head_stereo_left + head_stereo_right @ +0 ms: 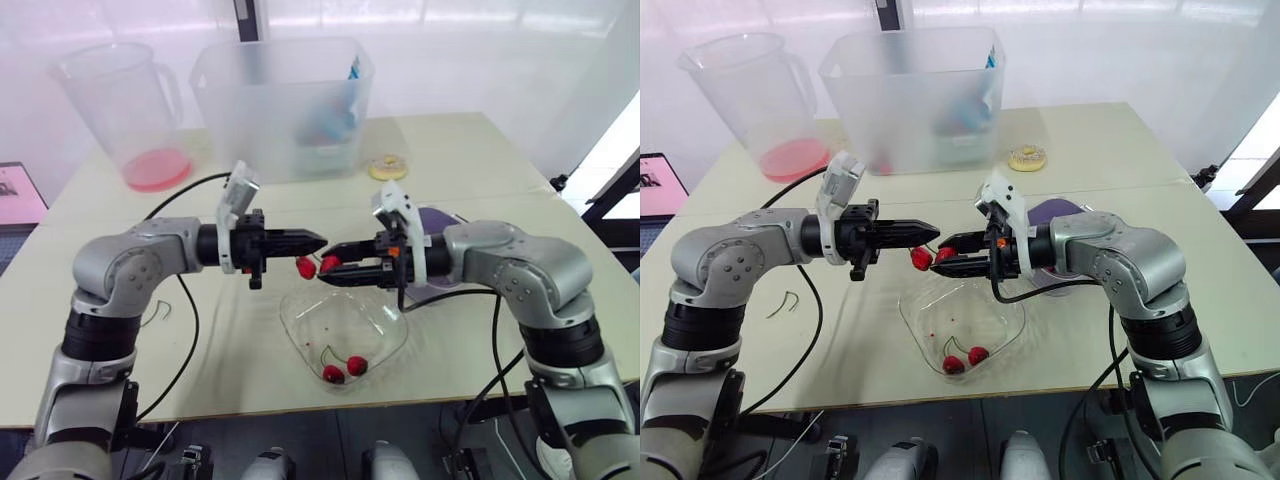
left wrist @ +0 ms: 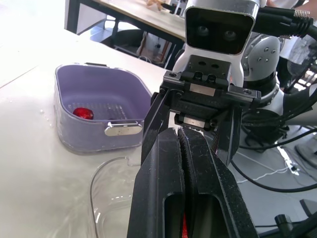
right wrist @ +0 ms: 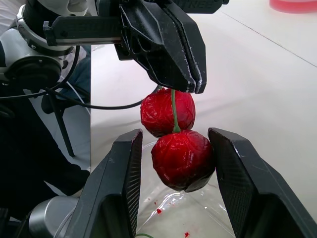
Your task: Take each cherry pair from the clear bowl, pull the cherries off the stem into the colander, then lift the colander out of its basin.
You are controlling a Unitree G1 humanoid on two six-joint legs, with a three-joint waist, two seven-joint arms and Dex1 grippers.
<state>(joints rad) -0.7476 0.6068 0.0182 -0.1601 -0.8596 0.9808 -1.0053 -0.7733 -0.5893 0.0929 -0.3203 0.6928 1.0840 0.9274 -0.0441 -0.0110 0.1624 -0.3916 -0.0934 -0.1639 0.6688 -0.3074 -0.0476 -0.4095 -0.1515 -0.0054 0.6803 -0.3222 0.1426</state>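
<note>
I am holding one cherry pair [image 3: 171, 124] above the clear bowl [image 1: 390, 330]. The left gripper [image 1: 318, 241] is clamping fully closed on the stem [image 3: 173, 106], anchoring it. The right gripper [image 3: 176, 134], jaws partly open, is bracketing the lower cherry [image 3: 182, 161] for the pull. The purple colander [image 2: 99, 94] is waiting beside the bowl.

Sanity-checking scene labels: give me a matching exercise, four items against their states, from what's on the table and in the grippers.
1. left gripper
2. purple plastic colander
3. clear plastic bowl
4. clear plastic jug

A. holds one red cherry pair
B. shut on a green stem
C. pink bottom, table's far left
D. holds one single red cherry

Pairs: 1-B, 2-D, 3-A, 4-C
</note>
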